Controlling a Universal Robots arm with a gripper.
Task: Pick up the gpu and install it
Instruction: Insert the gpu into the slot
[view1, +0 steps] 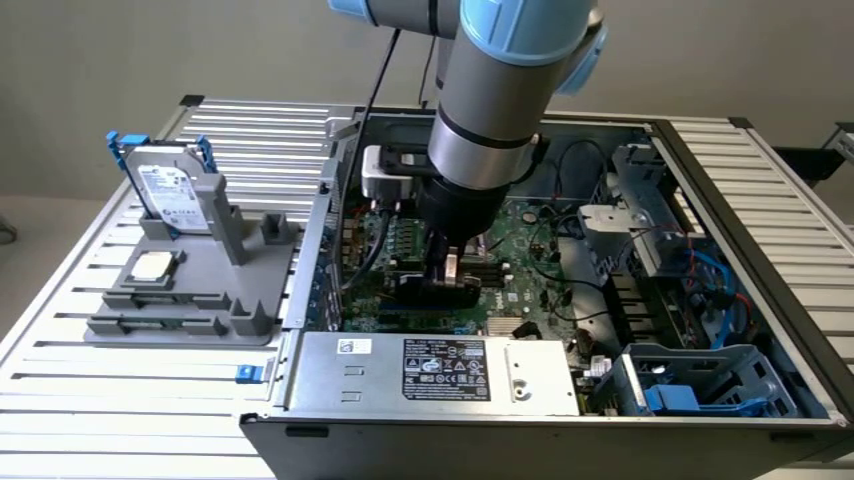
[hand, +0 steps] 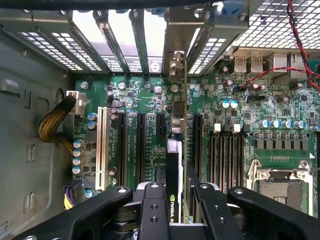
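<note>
1 gpu (hand: 172, 165), on edge, clamped between the two fingers (hand: 150, 210) of the hand (hand: 177, 212). The fingers are closed flat on both faces: black cooler cover one side, green board the other. The card is inside the open computer case (view1: 320, 215), low over the motherboard (hand: 145, 95), in line with the black expansion slots (hand: 122, 145). Can't tell if it is seated.

In the exterior view the hand (view1: 447, 262) reaches straight down into the case, gpu (view1: 434, 292) under it.

Also in the case: 1 white slot (hand: 102, 140), 1 open processor socket (hand: 280, 187), 1 silver power supply (view1: 441, 370), 1 blue drive cage (view1: 694, 385).

Outside, on the exterior view's left, 1 grey fixture (view1: 254, 305) stands on the slatted surface (view1: 134, 420). It holds 1 hard drive (view1: 178, 192) upright in a blue-handled frame and 1 square processor chip (view1: 151, 265) lying flat.
</note>
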